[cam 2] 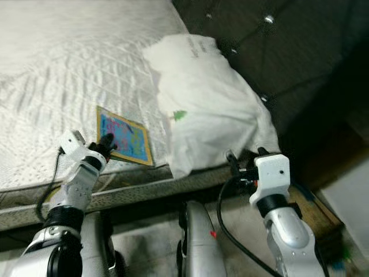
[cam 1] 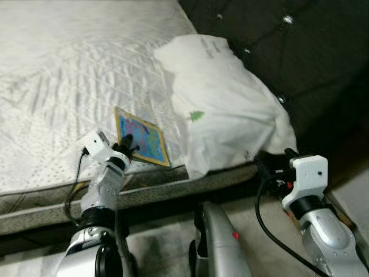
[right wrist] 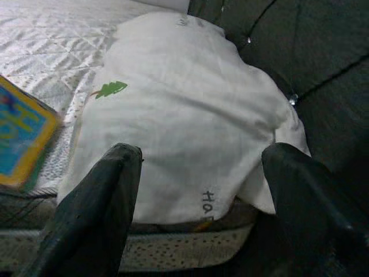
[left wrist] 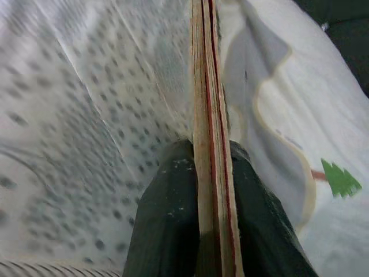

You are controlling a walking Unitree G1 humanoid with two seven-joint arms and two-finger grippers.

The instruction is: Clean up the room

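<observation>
i take the mattress (cam 1: pixel 69 75) as my reference throughout. on my left, the left gripper (cam 1: pixel 128 144) reaches over the mattress's near edge and is clenched on the book (cam 1: pixel 143 137), a thin, colourful one with a yellow border held at a tilt above the quilted top close to that edge; in the left wrist view the book's edge runs straight between the two black fingers (left wrist: pixel 167 225), which press it from both sides. just right of the book, a white pillow (cam 1: pixel 222 104) with a small green tree print lies on the mattress's right end, its lower corner drooping over the near edge, against the dark tufted headboard (cam 1: pixel 300 52). further right, the right gripper (right wrist: pixel 199 173) hovers off the mattress's near edge by the pillow's corner, its fingers spread wide and holding nothing.
</observation>
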